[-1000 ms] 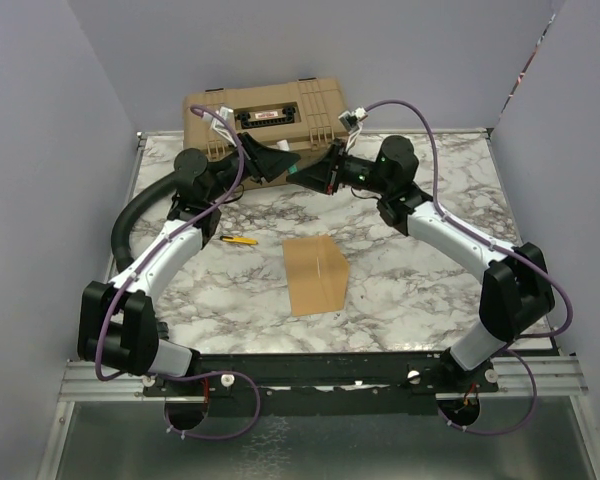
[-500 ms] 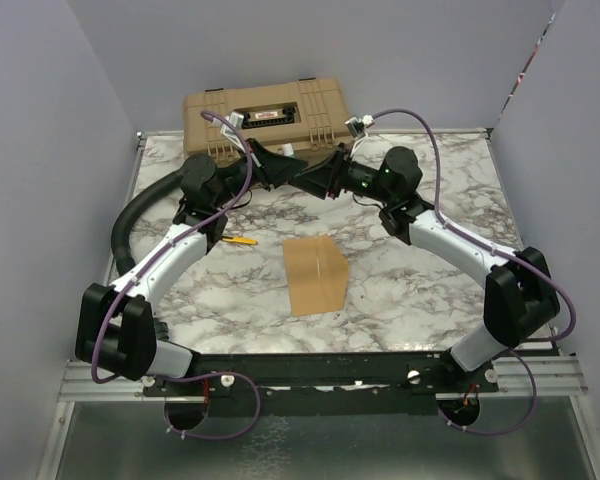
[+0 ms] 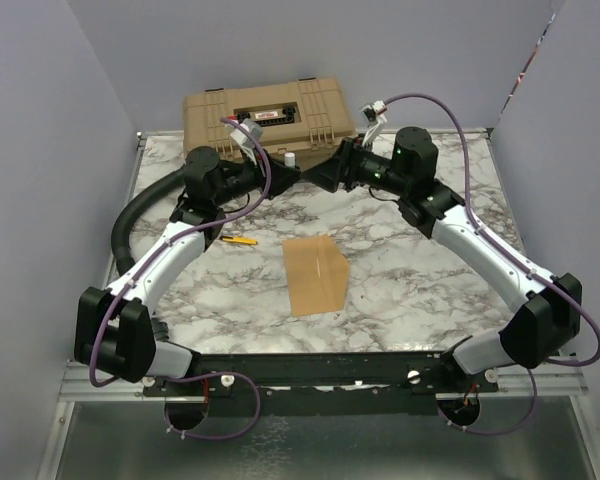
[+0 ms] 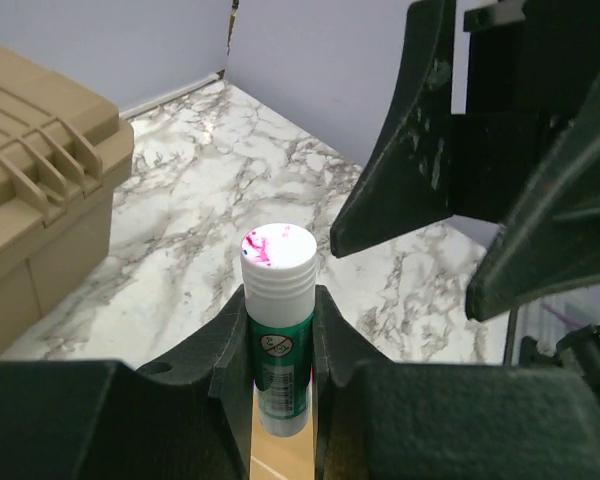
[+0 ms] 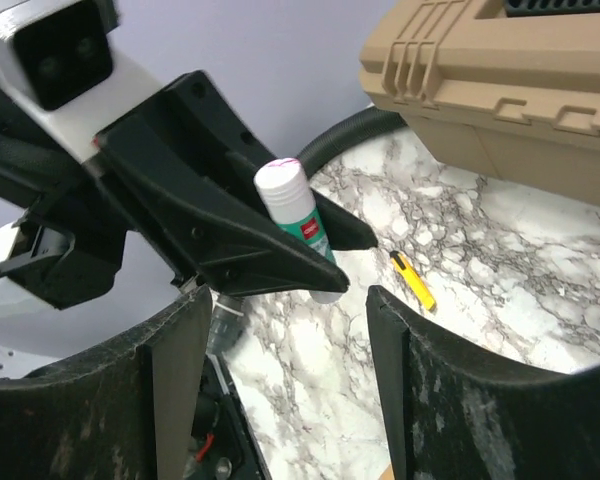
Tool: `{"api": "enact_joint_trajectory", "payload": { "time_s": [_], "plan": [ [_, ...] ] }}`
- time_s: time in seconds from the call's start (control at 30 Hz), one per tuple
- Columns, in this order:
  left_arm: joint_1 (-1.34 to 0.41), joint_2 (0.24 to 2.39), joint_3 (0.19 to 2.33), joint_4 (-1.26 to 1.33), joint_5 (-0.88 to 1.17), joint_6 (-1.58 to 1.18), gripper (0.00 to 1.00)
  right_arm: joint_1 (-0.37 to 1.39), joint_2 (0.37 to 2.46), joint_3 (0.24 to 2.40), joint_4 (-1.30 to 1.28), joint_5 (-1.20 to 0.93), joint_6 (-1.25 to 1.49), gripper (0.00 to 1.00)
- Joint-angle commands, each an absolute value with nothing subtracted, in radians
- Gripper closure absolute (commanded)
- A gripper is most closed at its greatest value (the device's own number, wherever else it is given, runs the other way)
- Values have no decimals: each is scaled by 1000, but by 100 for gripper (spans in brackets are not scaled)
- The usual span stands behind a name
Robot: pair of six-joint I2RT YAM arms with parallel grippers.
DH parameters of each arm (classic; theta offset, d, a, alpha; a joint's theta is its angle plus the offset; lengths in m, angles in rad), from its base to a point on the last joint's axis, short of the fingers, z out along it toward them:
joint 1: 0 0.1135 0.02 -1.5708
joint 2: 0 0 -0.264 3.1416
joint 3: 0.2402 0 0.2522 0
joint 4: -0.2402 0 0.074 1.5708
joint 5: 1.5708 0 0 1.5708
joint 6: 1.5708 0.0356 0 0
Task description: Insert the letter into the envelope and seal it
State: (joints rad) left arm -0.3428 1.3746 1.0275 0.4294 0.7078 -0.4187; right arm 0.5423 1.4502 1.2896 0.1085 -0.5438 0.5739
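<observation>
The kraft-brown envelope [image 3: 317,273] lies flat on the marble table in front of both arms. The letter does not show in any view. My left gripper [image 3: 278,172] [image 4: 278,302] is raised at the back of the table, shut on a green-and-white glue stick [image 3: 289,160] [image 4: 278,335] [image 5: 300,215] whose white end points up and is smeared with pink. My right gripper [image 3: 316,176] [image 5: 288,300] faces it from the right, open, with its fingers [image 4: 400,150] apart from the stick and nothing between them.
A tan plastic case [image 3: 270,110] [image 5: 500,90] stands at the back edge, just behind both grippers. A small yellow cutter [image 3: 240,240] [image 5: 412,280] lies left of the envelope. A black hose [image 3: 140,210] curves along the left side.
The left gripper has shut on the glue stick. The right gripper has let go of it, opened wide and drawn back to the right.
</observation>
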Motion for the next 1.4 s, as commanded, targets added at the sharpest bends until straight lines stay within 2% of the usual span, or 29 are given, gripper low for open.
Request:
{"api": "enact_joint_trajectory", "payload": {
  "time_s": [0.0,0.17,0.37,0.57,0.7,0.87,0.9,0.97,1.07,1.17,1.23,1.33,1.37],
  "plan": [
    [-350,1366,1103,357,817,-205,100,545,1460,1388,-79,-448,555,35],
    [-362,1380,1138,299,867,-161,100,560,1533,1501,-170,-459,535,41],
    [-386,1382,1145,263,851,-143,100,568,1526,1488,-91,-491,553,46],
    [-403,1383,1142,256,835,-140,100,620,1554,1536,-175,-429,441,49],
    [-403,1364,1141,234,806,-119,100,635,1570,1558,-234,-379,420,63],
    [-404,1346,1141,210,761,-132,100,639,1538,1532,-229,-321,436,91],
    [-403,1343,1139,206,744,-145,98,640,1531,1531,-228,-314,445,94],
    [-403,1340,1129,197,713,-172,86,638,1519,1526,-221,-289,472,99],
    [-404,1338,1101,194,681,-196,68,640,1509,1520,-188,-286,519,100],
    [-403,1341,1083,190,683,-200,63,640,1524,1543,-177,-311,566,100],
    [-402,1339,1075,190,674,-198,67,639,1538,1561,-175,-334,580,100],
    [-402,1342,1078,193,684,-188,97,638,1549,1573,-183,-337,590,100],
    [-402,1343,1078,193,685,-187,100,638,1549,1574,-184,-339,591,100]
  ]
}}
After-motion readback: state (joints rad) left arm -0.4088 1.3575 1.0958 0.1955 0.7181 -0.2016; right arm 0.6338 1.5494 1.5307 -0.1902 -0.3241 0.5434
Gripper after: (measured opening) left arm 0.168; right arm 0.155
